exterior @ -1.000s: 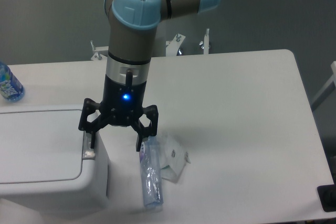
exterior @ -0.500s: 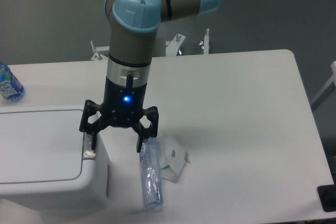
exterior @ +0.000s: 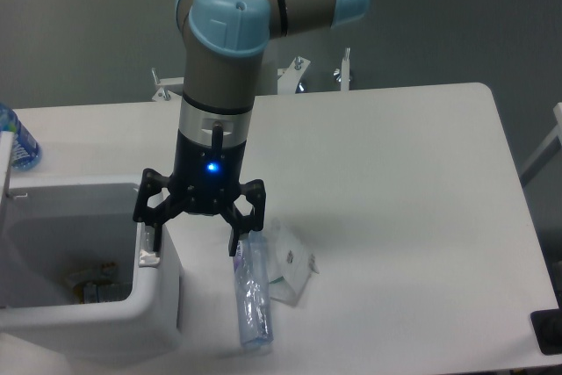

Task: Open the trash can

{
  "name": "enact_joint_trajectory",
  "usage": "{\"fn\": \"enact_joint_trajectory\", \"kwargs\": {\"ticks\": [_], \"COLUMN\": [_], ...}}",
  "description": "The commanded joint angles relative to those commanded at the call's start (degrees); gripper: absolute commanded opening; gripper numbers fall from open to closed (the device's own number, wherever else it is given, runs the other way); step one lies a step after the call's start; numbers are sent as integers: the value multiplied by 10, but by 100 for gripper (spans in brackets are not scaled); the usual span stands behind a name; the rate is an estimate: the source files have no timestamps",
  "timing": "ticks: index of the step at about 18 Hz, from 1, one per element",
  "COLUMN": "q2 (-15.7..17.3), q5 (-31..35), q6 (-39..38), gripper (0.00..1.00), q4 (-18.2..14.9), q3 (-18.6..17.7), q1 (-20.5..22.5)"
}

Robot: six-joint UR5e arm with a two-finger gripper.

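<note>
The white trash can stands at the front left of the table. Its lid is up, seen only as a thin white edge at the far left, and the hollow inside shows some rubbish at the bottom. The small grey latch sits on the can's right rim. My gripper hangs open above that rim. Its left finger points down onto the latch and its right finger stands beside the can, over a bottle. Nothing is between the fingers.
A crushed clear plastic bottle lies on the table right of the can, next to a crumpled white wrapper. A blue-labelled bottle stands at the far left behind the can. The table edge runs along the right.
The trash can's lid, flat and closed in the earlier frames, has sprung up and the inside now shows. The gripper has hardly moved.
</note>
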Motion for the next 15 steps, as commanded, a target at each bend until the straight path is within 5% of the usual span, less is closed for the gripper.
{"fn": "enact_joint_trajectory", "kwargs": {"ticks": [6, 10, 15], "q2": [10, 32, 44], "q5": [41, 142, 192], "q6": [32, 153, 280], "gripper": [100, 100, 100], "q4": [3, -20, -101], "q3": [75, 57, 41], "q1": [55, 85, 139]}}
